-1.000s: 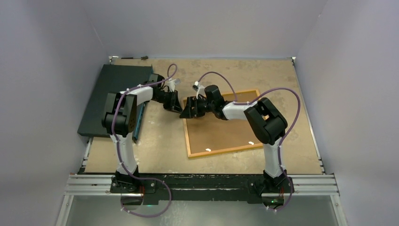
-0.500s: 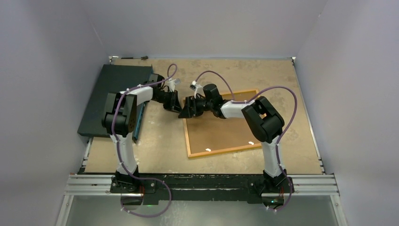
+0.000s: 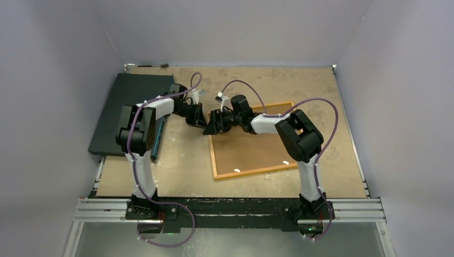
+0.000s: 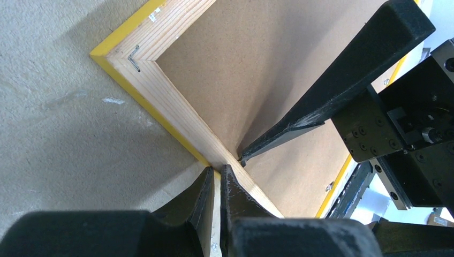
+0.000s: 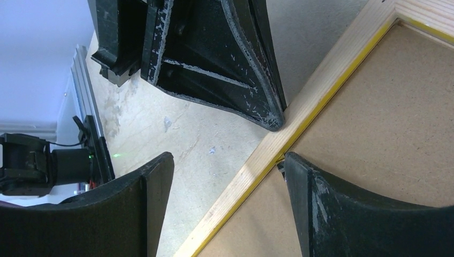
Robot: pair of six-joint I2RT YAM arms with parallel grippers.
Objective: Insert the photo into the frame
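Now in hand: likely freeing the board [image 3: 249, 142] from the frame [image 3: 256, 172]; photo not made out
Frame: back up on the table [image 3: 182, 171], right of centre
Left jaws: closed, tips on its left rail
Right jaws: wide, astride that rail, holding nothing
Next: probably a tip under the board's edge
Room: open table leftward; slab [image 3: 126, 107] well apart

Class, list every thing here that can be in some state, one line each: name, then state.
Frame: lying back side up on the table.
Brown board: lying flat inside the frame.
Left gripper: jaws shut, tips on the frame's rail.
Right gripper: jaws open, straddling that rail.
Dark slab: lying flat at the table's left.
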